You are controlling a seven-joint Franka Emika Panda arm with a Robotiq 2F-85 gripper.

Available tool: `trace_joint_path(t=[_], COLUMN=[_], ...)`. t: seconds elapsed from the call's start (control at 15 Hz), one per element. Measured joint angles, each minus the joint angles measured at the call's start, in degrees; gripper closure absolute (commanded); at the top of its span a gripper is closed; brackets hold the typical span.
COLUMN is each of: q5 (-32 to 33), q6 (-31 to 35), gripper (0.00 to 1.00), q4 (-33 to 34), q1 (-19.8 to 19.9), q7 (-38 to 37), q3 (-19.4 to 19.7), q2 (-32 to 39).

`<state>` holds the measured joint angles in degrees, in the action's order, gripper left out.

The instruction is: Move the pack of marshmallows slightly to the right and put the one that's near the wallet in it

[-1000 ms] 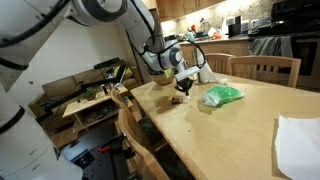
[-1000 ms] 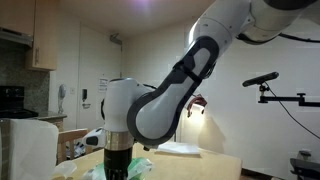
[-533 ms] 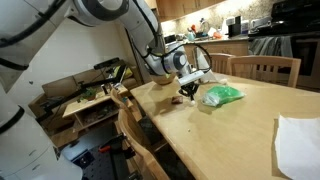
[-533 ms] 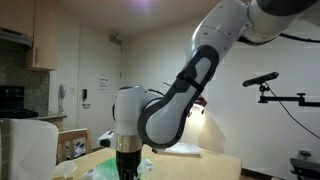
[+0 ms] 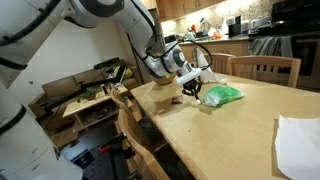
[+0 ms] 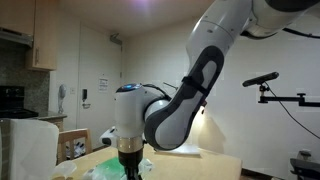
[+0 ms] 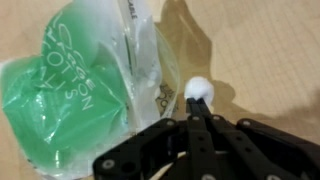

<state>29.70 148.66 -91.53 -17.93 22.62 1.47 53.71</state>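
Pack of marshmallows (image 7: 75, 95) lies on wooden table (image 7: 270, 50); my gripper (image 7: 200, 110) is clenched on one white marshmallow (image 7: 199, 88), just beside the bag's edge.

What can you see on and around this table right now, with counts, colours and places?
pack of marshmallows: one, bright green see-through bag, lying on the table beside the gripper.
marshmallow: one, white, pinched at the gripper's tips by the bag's edge.
wallet: one, dark, flat on the table near the bag.
white sheet: one, on the table's near corner.
table: one, light wood.
chairs: four, wooden, two at the far side, two at the near side.
robot arm: one, white and black, reaching over the table.
gripper: one, black, shut on the marshmallow.
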Motion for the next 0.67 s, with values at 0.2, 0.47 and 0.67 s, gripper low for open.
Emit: trace_joint_path(t=[0.2, 0.47, 0.67], q5=[1.90, 5.60, 8.67], q6=[0.00, -0.72, -2.96], gripper=[1.00, 1.00, 1.00], q4=[-0.41, -0.94, -0.99], q1=[-1.15, -2.43, -3.99], q7=[-3.09, -6.77, -9.73], q3=[1.54, 3.33, 3.82], q2=[0.00, 0.09, 0.10])
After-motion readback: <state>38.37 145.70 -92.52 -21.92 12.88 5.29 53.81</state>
